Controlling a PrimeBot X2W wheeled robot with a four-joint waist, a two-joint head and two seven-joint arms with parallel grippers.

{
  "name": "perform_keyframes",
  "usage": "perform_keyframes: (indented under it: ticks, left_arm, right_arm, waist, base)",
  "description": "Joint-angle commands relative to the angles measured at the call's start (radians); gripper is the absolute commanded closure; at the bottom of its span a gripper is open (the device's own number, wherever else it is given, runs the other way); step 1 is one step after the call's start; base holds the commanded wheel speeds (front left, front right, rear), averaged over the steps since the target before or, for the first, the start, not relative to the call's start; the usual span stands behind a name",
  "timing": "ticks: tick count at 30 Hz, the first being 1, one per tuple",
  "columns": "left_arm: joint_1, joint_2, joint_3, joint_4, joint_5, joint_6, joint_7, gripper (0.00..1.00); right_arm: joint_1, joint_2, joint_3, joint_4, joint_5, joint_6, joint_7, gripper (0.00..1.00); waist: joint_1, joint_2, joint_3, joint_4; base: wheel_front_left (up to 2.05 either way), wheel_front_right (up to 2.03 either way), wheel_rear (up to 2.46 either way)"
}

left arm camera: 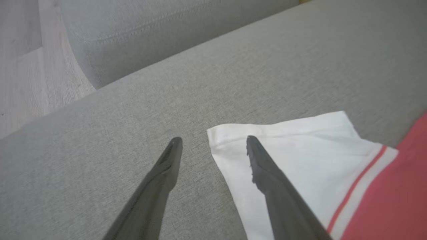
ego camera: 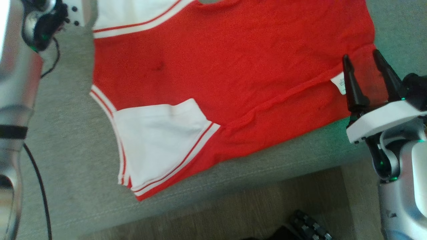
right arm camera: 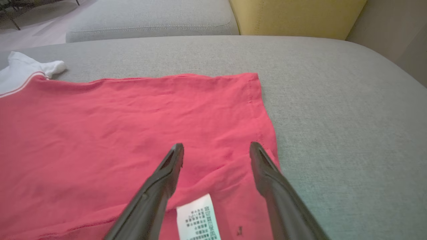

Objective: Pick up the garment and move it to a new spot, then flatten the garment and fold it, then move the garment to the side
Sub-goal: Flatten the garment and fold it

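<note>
Garment [ego camera: 233, 66]: a red T-shirt with white sleeves, spread out nearly flat on a grey sofa seat [ego camera: 73, 140]; in the head view its near edge runs close to the seat's front seam.
Near sleeve [ego camera: 160, 140]: white with a thin red stripe along the join, lying flat, pointing to the seat's front edge.
Far sleeve [left arm camera: 300, 150]: white, same red stripe, flat on the grey fabric; its cuff end is slightly bunched in the right wrist view.
Crease: a low ridge crosses the red cloth from the near sleeve to the hem corner.
Care label [right arm camera: 198, 218]: a white printed tag lying face up on the red cloth beside the hem.
Right gripper [ego camera: 361, 56]: its fingers are spread wide with nothing between them, poised over the hem corner; the label shows just beside the left one. Whether the tips touch the cloth I cannot tell.
Left gripper [left arm camera: 213, 139]: fingers spread wide and holding nothing; one fingertip is over the far sleeve's cuff, the other over bare grey fabric.
Left arm [ego camera: 16, 83]: silver forearm with a black cable [ego camera: 40, 186] trailing down it.
Yellow cushion [right arm camera: 293, 16]: at the back of the seat.
Floor [ego camera: 233, 213]: pale wood, below the seat's front.
</note>
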Motion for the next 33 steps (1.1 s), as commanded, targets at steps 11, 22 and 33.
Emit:
perform_keyframes:
  ticks: [11, 22, 33]
  left_arm:
    - [-0.156, 0.086, -0.059, 0.154, 0.038, -0.017, -0.015, 0.0]
    - [-0.172, 0.115, -0.224, 0.14, -0.084, -0.019, -0.022, 1.0]
    - [-0.183, 0.166, -0.38, 0.08, -0.209, -0.019, -0.148, 1.0]
  right_arm:
    - [-0.066, -0.013, 0.016, -0.003, -0.001, 0.0, -0.056, 0.0]
    - [-0.106, -0.026, 0.003, 0.011, 0.007, 0.0, -0.047, 0.0]
    - [-0.448, -0.038, -0.007, 0.329, 0.022, 0.0, 0.227, 0.0]
  waist:
    - [-0.0001, 0.0, 0.075, -0.074]
    - [-0.0001, 0.0, 0.07, -0.073]
    - [-0.0001, 0.0, 0.019, -0.06]
  base:
    - [0.0, 0.0, 0.0]
    - [0.0, 0.0, 0.0]
    - [0.0, 0.0, 0.0]
